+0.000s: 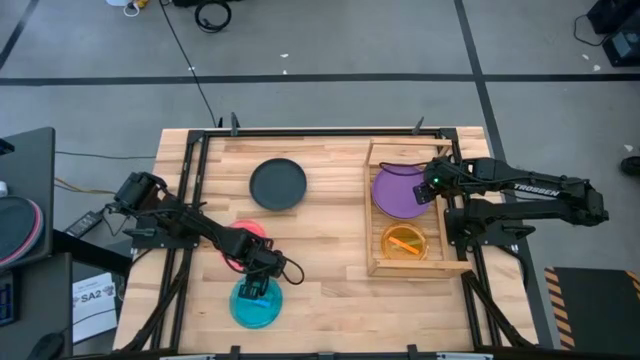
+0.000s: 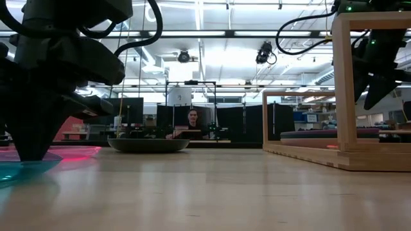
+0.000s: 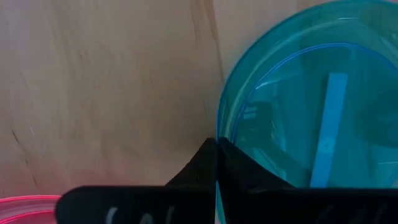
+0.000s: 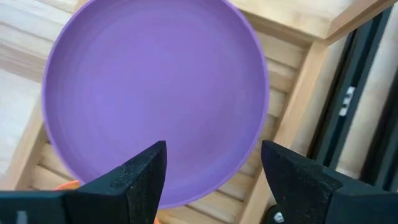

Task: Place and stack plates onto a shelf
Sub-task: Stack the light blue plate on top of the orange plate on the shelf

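Observation:
The cyan plate (image 1: 255, 306) lies near the table's near edge, and my left gripper (image 1: 256, 288) stands over its far rim, shut on it. The red-pink plate (image 1: 247, 232) lies just beyond, partly under the left arm. The dark teal plate (image 1: 277, 184) rests on the table's far part, left of the middle. The light-wood shelf (image 1: 372, 215) on the right holds the purple plate (image 1: 395, 190) at its far end and the orange plate (image 1: 405, 242) at its near end. My right gripper (image 1: 432, 190) hovers open over the purple plate (image 4: 155, 87), touching nothing. My left gripper (image 3: 216, 155) pinches the cyan plate's (image 3: 311, 93) rim (image 3: 219, 127) between its two fingers, one finger outside the plate and one inside. It comes from above, pointing down. In the low view the cyan plate (image 2: 16, 170) still lies low on the tabletop.
The shelf's raised rails and corner posts (image 2: 343, 83) stand around the purple and orange plates. Bare tabletop lies between the dark teal plate (image 2: 148, 145) and the shelf. A person (image 2: 192, 119) sits in the room beyond the table's far edge.

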Robot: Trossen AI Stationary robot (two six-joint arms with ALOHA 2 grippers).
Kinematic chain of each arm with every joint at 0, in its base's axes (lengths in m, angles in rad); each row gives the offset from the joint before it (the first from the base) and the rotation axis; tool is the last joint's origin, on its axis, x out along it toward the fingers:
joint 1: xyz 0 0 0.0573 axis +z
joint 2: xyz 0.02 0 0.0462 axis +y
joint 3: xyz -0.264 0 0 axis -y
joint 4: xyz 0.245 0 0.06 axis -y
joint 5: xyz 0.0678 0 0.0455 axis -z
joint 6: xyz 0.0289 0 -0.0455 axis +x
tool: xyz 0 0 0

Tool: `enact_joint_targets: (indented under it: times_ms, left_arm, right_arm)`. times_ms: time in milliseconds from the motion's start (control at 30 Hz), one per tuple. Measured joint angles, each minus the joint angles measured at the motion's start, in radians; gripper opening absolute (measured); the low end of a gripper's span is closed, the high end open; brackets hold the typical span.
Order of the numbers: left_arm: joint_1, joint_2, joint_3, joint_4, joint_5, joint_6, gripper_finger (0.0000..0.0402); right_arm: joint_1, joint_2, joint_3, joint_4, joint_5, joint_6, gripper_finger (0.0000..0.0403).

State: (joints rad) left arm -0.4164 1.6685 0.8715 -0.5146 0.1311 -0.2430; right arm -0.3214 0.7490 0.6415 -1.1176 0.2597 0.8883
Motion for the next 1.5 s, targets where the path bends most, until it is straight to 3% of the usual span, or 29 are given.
enact_joint_targets:
  times_ms: [400,767,1067,1500]
  left_arm:
    - [0.032,-0.093,0.0,0.004,0.003,-0.007,0.0006]
    - [0.141,-0.177,0.0,0.101,-0.002,-0.008,0.0006]
    - [0.293,-0.182,0.001,0.232,-0.104,0.004,0.0007]
    - [0.554,-0.182,0.001,0.443,-0.269,-0.001,0.0007]
  right_arm:
    - [0.001,0.0,0.0,0.152,-0.128,0.01,0.0266]
    - [0.027,0.007,0.0,0.418,-0.205,0.008,0.0266]
    - [0.119,0.088,0.0,0.639,-0.205,0.007,0.0266]
    - [0.225,0.324,0.0,0.949,-0.201,-0.01,0.0264]
